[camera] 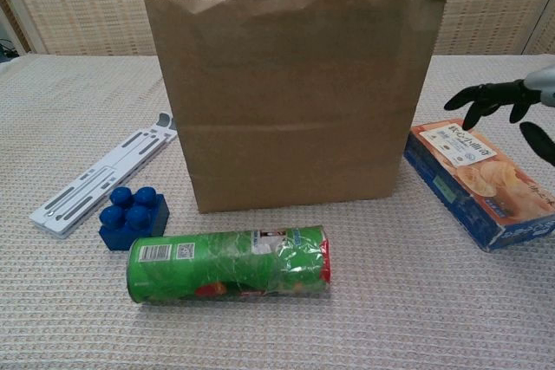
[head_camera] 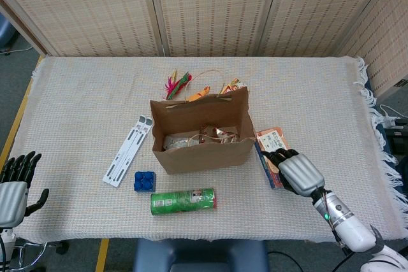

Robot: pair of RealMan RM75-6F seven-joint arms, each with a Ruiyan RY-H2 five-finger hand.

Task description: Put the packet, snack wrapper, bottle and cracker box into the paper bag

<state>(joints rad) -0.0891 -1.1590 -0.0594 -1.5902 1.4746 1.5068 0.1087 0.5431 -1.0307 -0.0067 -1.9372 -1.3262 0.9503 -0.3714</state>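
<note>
your right hand [head_camera: 298, 174] hovers over the cracker box [camera: 479, 181], fingers spread, gripping nothing | left hand [head_camera: 13, 190] parked over the table's left front corner, fingers apart, empty | paper bag [camera: 295, 93] upright

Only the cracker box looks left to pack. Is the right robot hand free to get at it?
Probably yes. The right robot hand hovers open just above the cracker box, which lies flat beside the paper bag with nothing on top.
</note>
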